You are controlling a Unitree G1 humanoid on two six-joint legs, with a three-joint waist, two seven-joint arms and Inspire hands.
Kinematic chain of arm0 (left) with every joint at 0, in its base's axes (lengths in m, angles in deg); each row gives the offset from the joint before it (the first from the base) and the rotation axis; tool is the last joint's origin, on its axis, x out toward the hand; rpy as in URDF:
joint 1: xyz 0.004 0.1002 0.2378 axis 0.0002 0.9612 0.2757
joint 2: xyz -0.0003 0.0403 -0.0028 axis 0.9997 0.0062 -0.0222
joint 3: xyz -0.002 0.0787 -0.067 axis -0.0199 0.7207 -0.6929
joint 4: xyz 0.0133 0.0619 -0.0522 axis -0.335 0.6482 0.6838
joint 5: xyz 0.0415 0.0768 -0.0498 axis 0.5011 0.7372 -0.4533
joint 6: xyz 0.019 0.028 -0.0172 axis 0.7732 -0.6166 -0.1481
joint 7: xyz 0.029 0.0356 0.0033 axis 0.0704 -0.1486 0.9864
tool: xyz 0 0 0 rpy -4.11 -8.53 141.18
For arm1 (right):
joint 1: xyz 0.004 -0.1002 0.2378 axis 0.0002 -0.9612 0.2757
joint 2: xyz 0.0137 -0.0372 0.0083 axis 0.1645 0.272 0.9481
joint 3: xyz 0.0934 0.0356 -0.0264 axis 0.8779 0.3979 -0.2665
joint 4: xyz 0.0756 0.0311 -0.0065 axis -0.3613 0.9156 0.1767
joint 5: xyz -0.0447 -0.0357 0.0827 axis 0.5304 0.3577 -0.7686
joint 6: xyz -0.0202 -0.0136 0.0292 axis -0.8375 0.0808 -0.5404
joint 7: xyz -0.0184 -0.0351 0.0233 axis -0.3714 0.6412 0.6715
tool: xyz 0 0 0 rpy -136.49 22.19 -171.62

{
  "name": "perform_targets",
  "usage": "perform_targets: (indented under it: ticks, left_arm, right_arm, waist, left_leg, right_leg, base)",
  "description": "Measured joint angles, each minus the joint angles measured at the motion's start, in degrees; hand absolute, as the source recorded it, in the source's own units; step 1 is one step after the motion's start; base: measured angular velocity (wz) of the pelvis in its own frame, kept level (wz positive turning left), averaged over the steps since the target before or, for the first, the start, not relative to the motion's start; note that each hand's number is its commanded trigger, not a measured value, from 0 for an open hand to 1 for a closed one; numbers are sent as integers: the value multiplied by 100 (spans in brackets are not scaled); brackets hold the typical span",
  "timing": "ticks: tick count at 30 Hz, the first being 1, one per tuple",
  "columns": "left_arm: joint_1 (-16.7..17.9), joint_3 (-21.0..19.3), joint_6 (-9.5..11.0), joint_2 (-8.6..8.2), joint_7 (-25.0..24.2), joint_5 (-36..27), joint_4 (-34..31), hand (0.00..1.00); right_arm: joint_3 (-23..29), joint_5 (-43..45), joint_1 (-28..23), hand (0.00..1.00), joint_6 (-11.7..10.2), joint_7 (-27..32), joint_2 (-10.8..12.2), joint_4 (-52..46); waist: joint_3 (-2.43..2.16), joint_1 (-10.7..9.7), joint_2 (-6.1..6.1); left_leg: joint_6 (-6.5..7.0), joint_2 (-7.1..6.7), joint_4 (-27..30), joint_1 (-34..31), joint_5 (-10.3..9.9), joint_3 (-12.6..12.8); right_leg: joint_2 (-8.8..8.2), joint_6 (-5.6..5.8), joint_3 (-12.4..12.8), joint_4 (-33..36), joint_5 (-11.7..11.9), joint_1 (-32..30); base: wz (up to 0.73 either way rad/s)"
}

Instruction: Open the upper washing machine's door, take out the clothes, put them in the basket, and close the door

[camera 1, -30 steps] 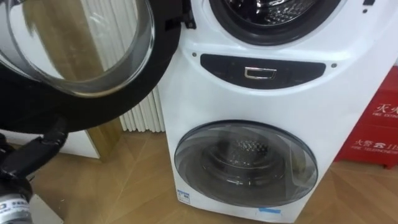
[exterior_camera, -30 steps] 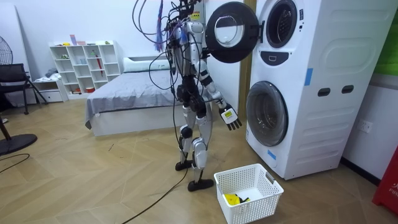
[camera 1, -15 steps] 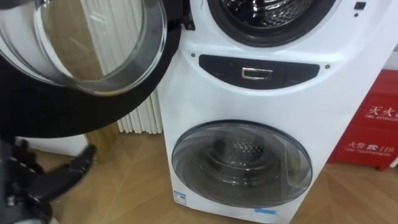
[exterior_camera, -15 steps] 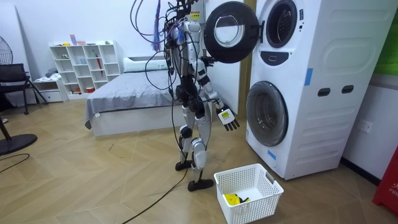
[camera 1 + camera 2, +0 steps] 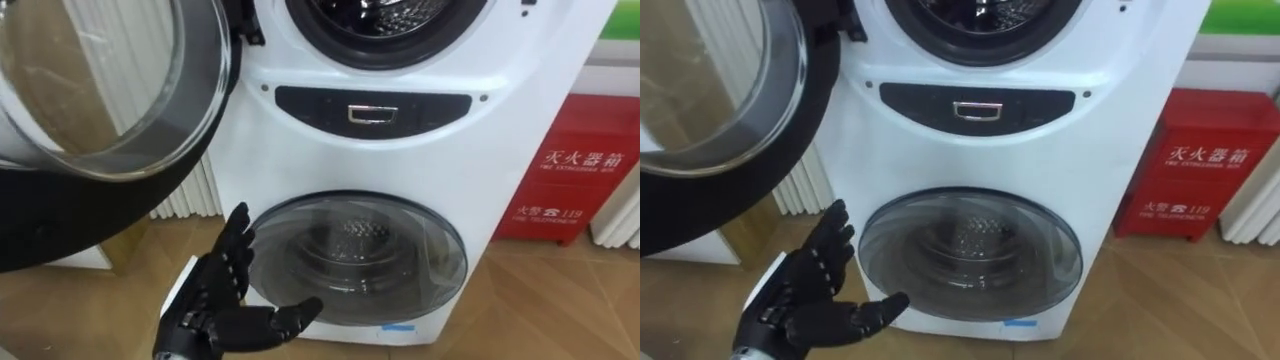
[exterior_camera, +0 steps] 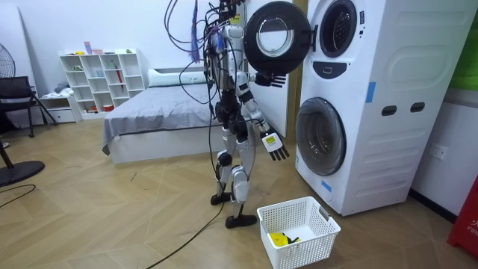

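Note:
I stand facing a white stacked washing machine (image 6: 373, 97). Its upper round door (image 5: 100, 100) hangs open to my left, and the upper drum (image 5: 385, 25) shows a dark opening with a metal wall; I cannot make out any clothes in it. The lower door (image 5: 350, 265) is closed. My left hand (image 5: 225, 300) is raised, open and holding nothing, in front of the lower door's left edge and under the open door (image 6: 276, 37). My right hand (image 6: 278, 148) hangs open at hip height. A white basket (image 6: 314, 250) in front of my feet holds a yellow item (image 6: 279, 239).
A red cabinet (image 5: 575, 175) stands on the floor right of the machine. A white radiator (image 5: 185, 200) is behind the open door. In the room view, a bed (image 6: 149, 123) and a white shelf (image 6: 101, 78) lie behind me.
My left hand has moved from the lower left corner to in front of the lower door's left edge. The view has turned right, so the machine sits further left.

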Motion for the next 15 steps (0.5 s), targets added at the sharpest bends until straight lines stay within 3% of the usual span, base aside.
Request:
perform_targets:
  ticks: [4,8,11,12,13,14,15]
  left_arm:
    - [0,-1,-35,-2,-197,322,0,0]
    - [0,-5,-80,-2,-316,181,6,0]
    - [-1,8,-69,-17,-339,48,439,0]
    - [41,17,-31,-3,-342,-84,946,0]
    - [47,-16,7,-2,-344,-133,1601,0]
    - [56,-39,36,0,-344,-133,1983,0]
    - [79,-132,35,-12,-342,-155,2803,0]
  right_arm:
    - [2,-6,29,0,-54,8,0,-5]
    - [0,-124,38,0,-53,3,2,-3]
    - [5,-122,31,0,-44,4,-18,-3]
    - [12,-132,6,0,-43,9,-33,-7]
    - [28,-132,-54,0,-44,19,-40,-48]
    - [27,-131,-74,0,-45,28,-46,-53]
    - [38,-121,-119,0,-44,56,-43,-75]
  waist:
    - [31,-1,75]
    - [18,-24,96]
    - [8,-41,113]
    - [28,-33,81]
    - [-21,3,125]
    - [-21,19,121]
    - [-16,16,108]
  left_leg:
    - [-12,15,-14,1,-9,-10]
    - [-20,26,-17,-5,-13,-49]
    - [-29,40,-21,17,-19,-57]
    - [-37,52,-31,56,-23,-33]
    - [-48,59,-46,105,-32,23]
    - [-55,64,-73,146,-36,64]
    - [-71,66,-92,212,-45,104]
  right_leg:
    - [15,0,-4,-6,0,2]
    - [26,0,-11,-8,0,8]
    - [34,0,-83,-9,-1,52]
    - [48,-5,-84,-2,-3,79]
    - [55,-50,-83,6,-32,95]
    - [60,-80,-79,6,-50,110]
    - [64,-141,-86,1,-88,151]
  base:
    - [0]
    - [0]
    - [0]
    - [-8]
    - [-15]
    - [-23]
    - [-18]
